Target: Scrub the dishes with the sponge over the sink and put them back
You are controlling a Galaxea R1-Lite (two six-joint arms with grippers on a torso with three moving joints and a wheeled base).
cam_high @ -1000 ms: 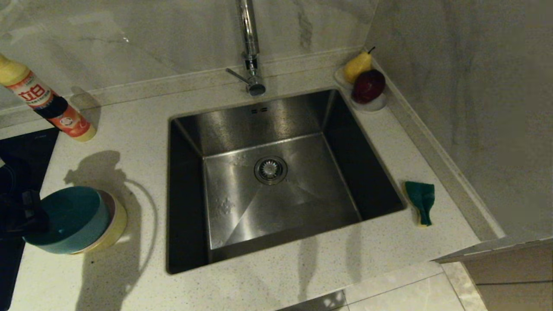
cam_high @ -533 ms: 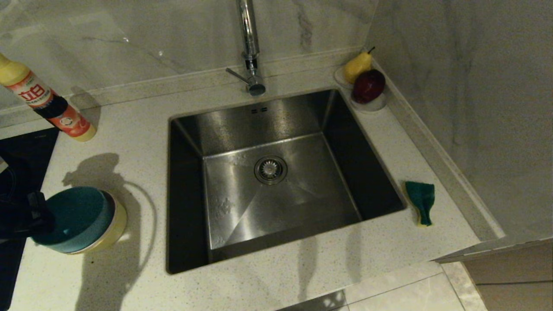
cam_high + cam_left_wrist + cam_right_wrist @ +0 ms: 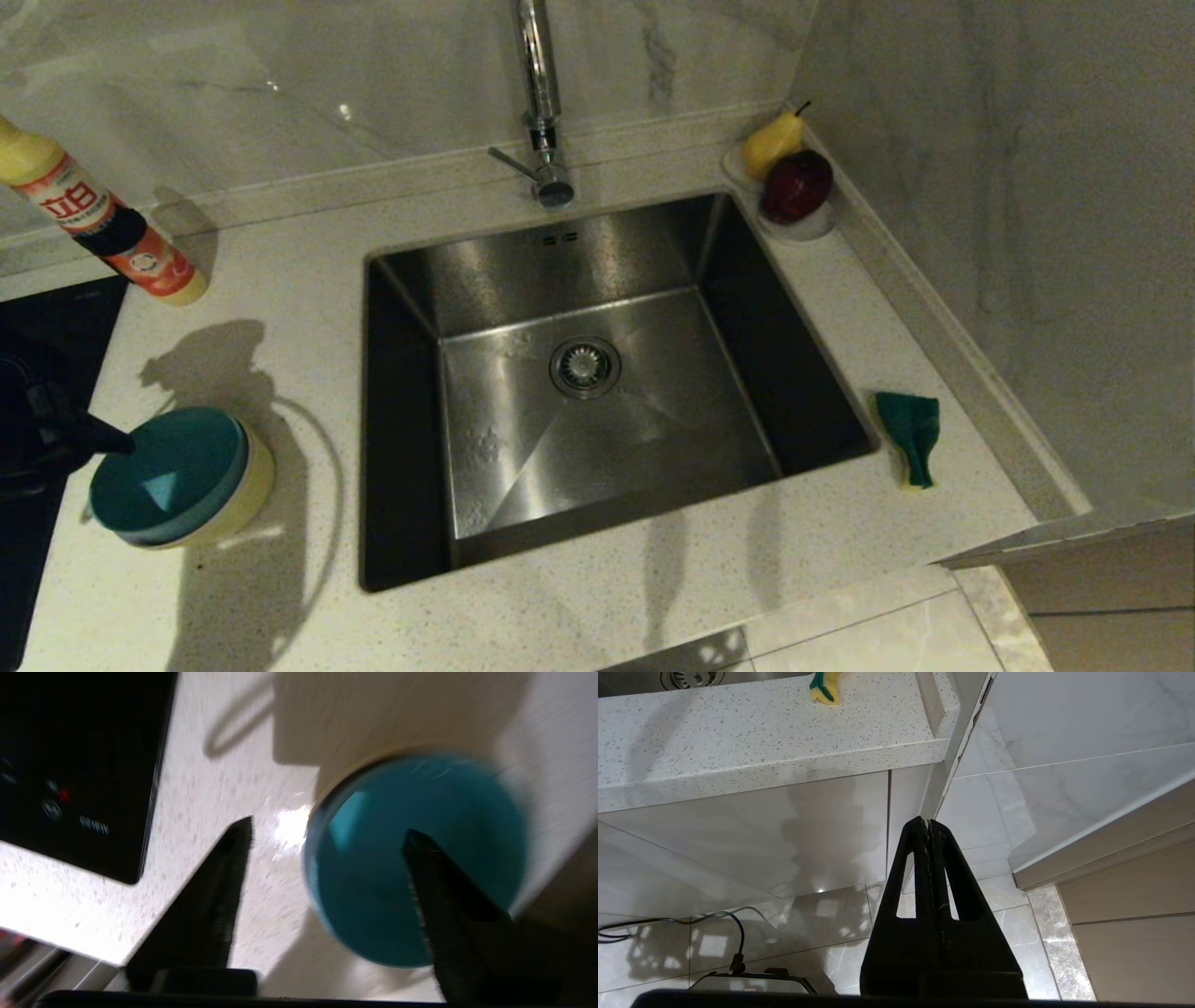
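A light blue bowl (image 3: 168, 471) sits nested in a yellow bowl (image 3: 250, 485) on the counter, left of the sink (image 3: 653, 243). My left gripper (image 3: 93, 443) is at the stack's left side, open. In the left wrist view the left gripper (image 3: 329, 828) has one finger over the blue bowl (image 3: 373, 882) and the other over bare counter, holding nothing. The sponge (image 3: 910, 434), green face up, lies on the counter right of the sink. My right gripper (image 3: 927, 822) hangs shut and empty below the counter edge, with the sponge (image 3: 825, 686) far above it.
A detergent bottle (image 3: 103, 229) stands at the back left and a black cooktop (image 3: 79, 765) lies left of the bowls. The faucet (image 3: 541, 112) rises behind the sink. A pear and a red apple rest on a dish (image 3: 812, 229) in the back right corner.
My left gripper has gone from shut on the tilted blue bowl to open. The bowl has settled level in the stack, and the gripper has risen a little.
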